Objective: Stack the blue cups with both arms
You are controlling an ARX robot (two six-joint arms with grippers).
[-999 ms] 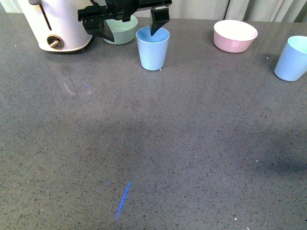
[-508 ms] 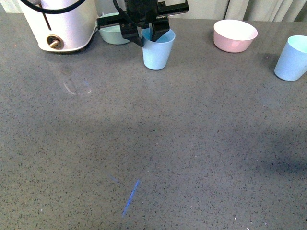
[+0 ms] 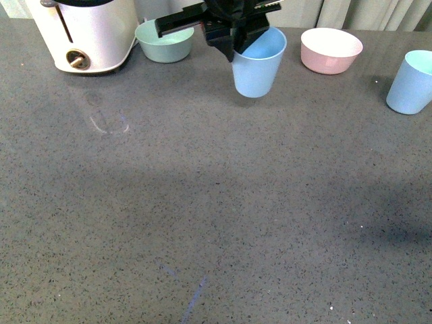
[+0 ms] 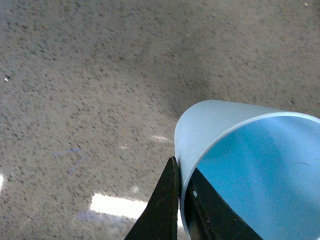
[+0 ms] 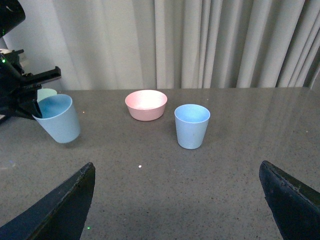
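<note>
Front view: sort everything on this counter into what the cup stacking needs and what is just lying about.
Needed for the job:
blue cup, held tilted, pinched at its rim by the left gripper
second blue cup, standing upright at the far right

Just lying about:
green bowl
pink bowl
white appliance at the back left

Front view: high, looking down the grey table (image 3: 202, 202); left wrist view: close against the tilted blue cup (image 4: 210, 125); right wrist view: low, facing the curtains (image 5: 225, 45); all share that cup.

Blue cup (image 3: 258, 67) now aloft, tilted, further right.
</note>
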